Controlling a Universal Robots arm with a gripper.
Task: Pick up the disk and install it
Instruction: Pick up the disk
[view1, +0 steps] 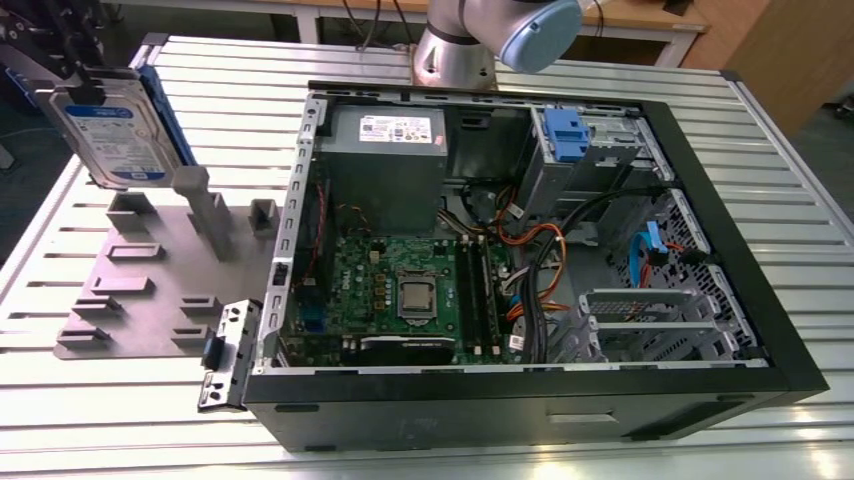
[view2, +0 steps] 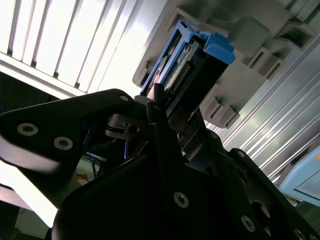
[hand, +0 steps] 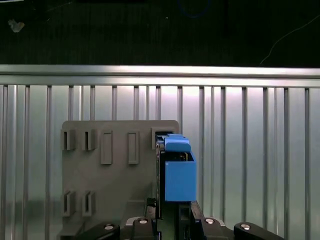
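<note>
Exterior view: disk (view1: 118, 135) is clamped by the pincer (view1: 80, 92) at the case's (view1: 534, 415) ten o'clock; insertion could be jammed by tilt.

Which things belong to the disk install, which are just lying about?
Job: silver-grey metal disk in blue plastic carrier rail; black gripper clamped on it; open black computer case.
Lying about: grey slotted fixture plate; grey box with white sticker; ribbed metal table.

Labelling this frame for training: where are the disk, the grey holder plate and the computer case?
disk (view1: 118, 140): exterior view, on its white-and-blue label.
grey holder plate (view1: 160, 275): exterior view, bare flat base.
computer case (view1: 467, 400): exterior view, black near wall.
</note>
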